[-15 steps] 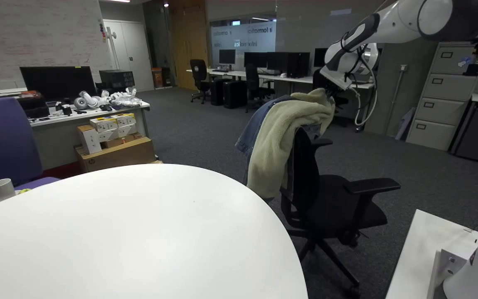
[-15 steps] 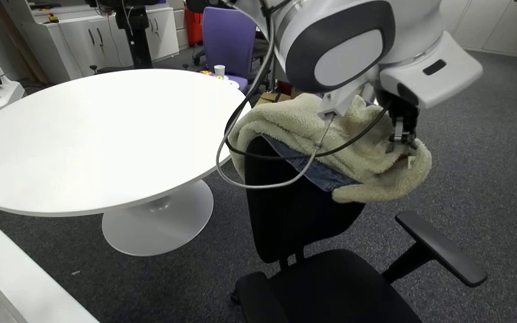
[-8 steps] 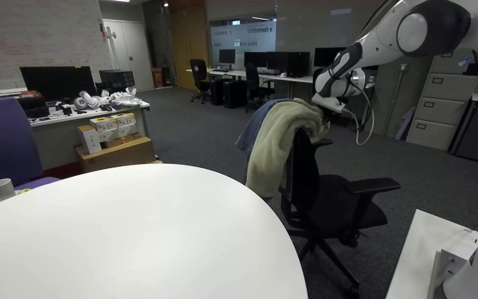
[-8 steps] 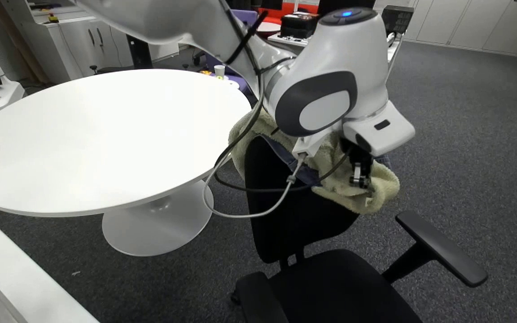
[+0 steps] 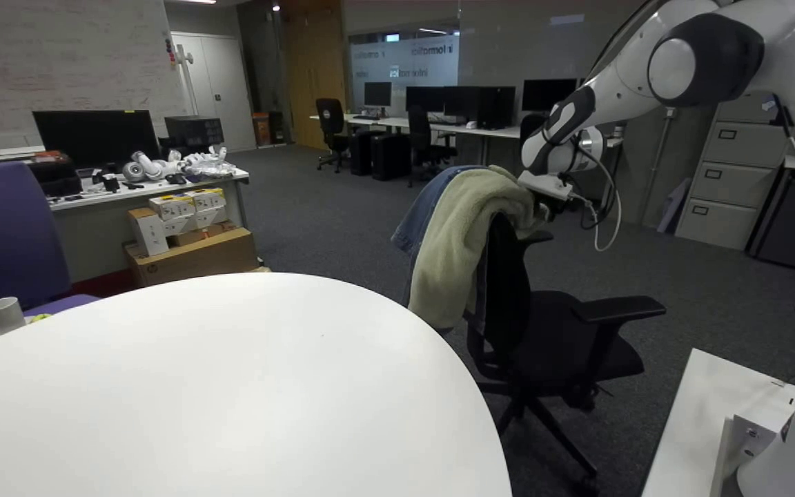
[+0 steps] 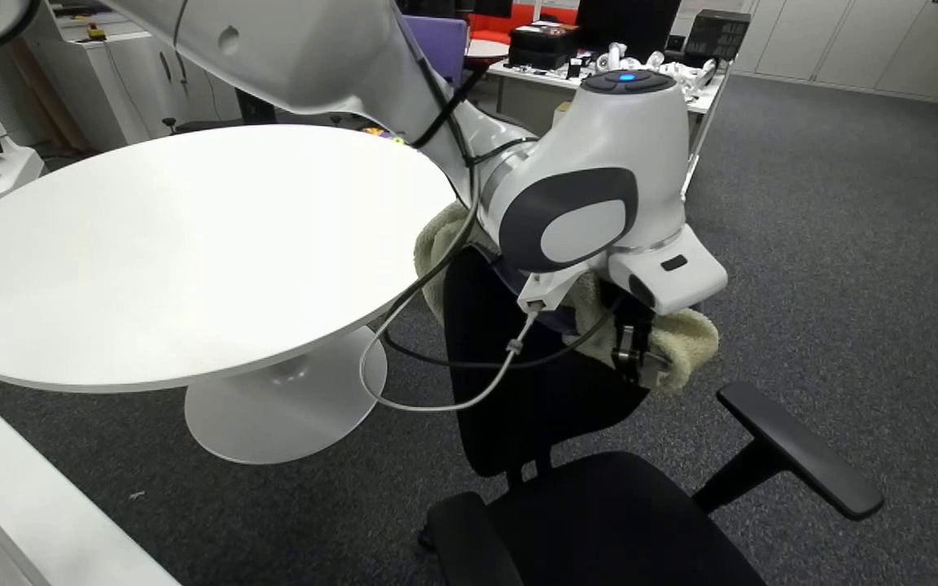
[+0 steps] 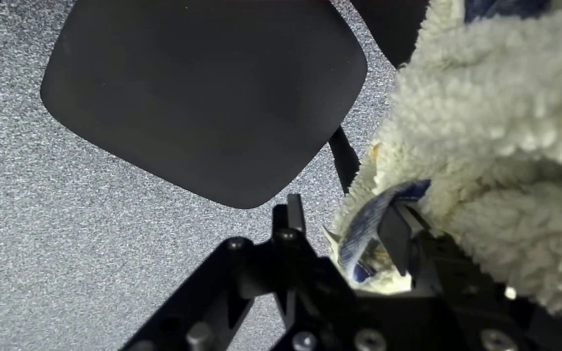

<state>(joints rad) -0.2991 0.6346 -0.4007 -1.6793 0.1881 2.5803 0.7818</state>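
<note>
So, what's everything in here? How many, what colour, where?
Jacket: 1, blue and cream, over the nearest chair
Black chairs: at least three, black, near and far
Table: 1, white, by the jacket
Purple chair: 1, purple, across the table
Cup: 1, white, by the purple chair
Desks: at least two, white-topped, farther off
Monitors: several, black, on the desks
Boxes: several, white and brown, by a desk
Filing cabinet: 1, grey, background
Whiteboard: 1, white, behind a desk
Tool: 1, black, jaws apart, at the jacket
Arm: 1, white and grey, above the tool
Cables: at least two, grey and black, off the arm
</note>
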